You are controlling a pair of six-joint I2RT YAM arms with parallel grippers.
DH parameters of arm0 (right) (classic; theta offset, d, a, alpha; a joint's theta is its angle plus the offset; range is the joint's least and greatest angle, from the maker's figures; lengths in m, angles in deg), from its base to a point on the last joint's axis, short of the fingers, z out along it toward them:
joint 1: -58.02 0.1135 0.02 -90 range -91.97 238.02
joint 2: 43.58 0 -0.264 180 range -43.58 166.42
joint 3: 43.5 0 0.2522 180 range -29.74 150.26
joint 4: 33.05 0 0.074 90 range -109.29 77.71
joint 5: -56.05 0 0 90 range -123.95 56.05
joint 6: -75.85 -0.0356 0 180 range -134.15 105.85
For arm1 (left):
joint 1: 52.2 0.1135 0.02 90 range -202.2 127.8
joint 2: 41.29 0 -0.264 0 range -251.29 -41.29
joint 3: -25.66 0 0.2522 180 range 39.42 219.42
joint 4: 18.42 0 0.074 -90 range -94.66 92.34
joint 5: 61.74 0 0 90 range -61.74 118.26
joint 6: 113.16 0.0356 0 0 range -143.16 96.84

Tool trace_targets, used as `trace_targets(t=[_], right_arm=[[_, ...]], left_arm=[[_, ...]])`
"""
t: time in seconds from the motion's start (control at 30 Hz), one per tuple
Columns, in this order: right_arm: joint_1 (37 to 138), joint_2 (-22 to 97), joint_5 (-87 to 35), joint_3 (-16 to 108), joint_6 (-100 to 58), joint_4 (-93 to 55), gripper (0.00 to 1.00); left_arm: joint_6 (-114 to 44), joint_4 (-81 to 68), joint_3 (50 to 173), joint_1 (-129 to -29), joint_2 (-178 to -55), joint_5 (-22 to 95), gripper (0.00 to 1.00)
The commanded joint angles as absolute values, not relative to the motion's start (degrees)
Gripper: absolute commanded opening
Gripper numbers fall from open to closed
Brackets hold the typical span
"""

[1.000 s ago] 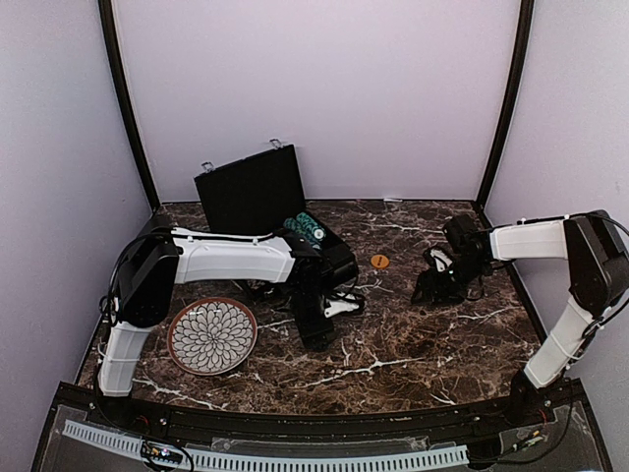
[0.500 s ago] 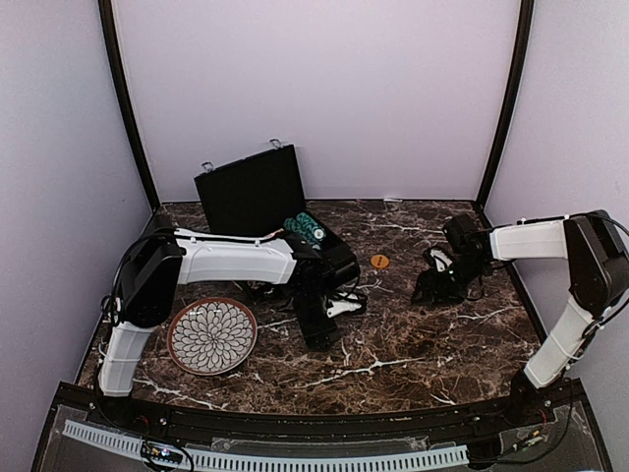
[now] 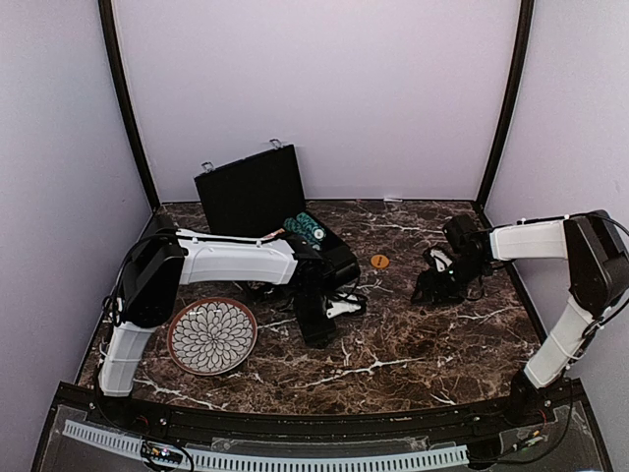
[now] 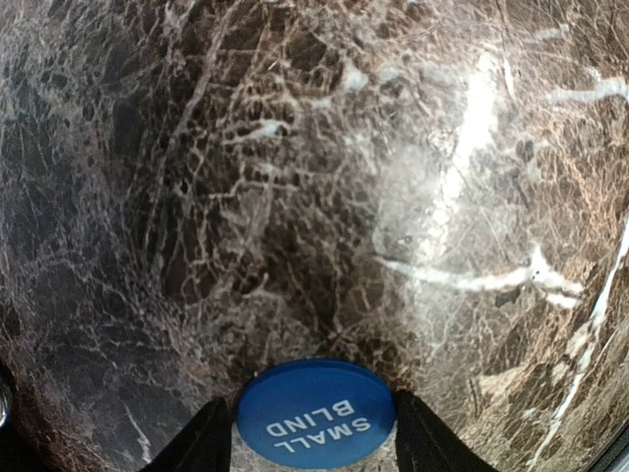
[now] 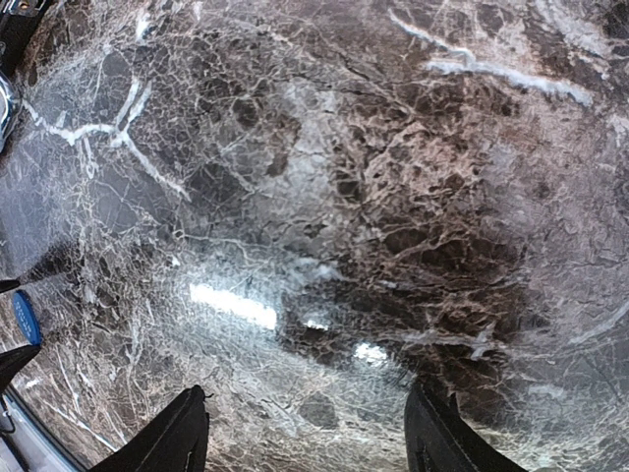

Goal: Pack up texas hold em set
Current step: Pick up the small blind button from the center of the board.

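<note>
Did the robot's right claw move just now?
No. The right gripper hangs in the same spot as before, just right of the orange button on the marble table.

The table (image 3: 413, 344) was bare front and centre, good passage there. Back left the open briefcase (image 3: 251, 192) stood like a wall, the plate (image 3: 212, 336) blocked the near-left side, and the left arm (image 3: 236, 261) stretched between them. The right gripper (image 5: 307, 393) straddled bare stone; a blue button (image 4: 316, 425) filled the gap of the left gripper (image 3: 313, 329).

Marble tbl (image 3: 413, 344) — briefcase (image 3: 251, 192), plate (image 3: 212, 336), orange btn (image 3: 379, 261) on it.
</note>
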State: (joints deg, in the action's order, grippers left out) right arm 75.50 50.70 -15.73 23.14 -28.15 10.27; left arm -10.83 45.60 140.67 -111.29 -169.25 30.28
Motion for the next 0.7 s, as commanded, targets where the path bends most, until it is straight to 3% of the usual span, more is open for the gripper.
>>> trace_targets(t=[0.0,0.67], right_arm=[[75.8,50.7,-15.4,22.7,-27.9,10.1,0.69],[75.8,51.2,-15.3,23.4,-27.6,10.3,0.69]], left_arm=[[-11.3,48.2,142.5,-111.6,-169.9,31.5,0.55],[-11.6,49.9,144.7,-111.6,-167.1,31.0,0.54]])
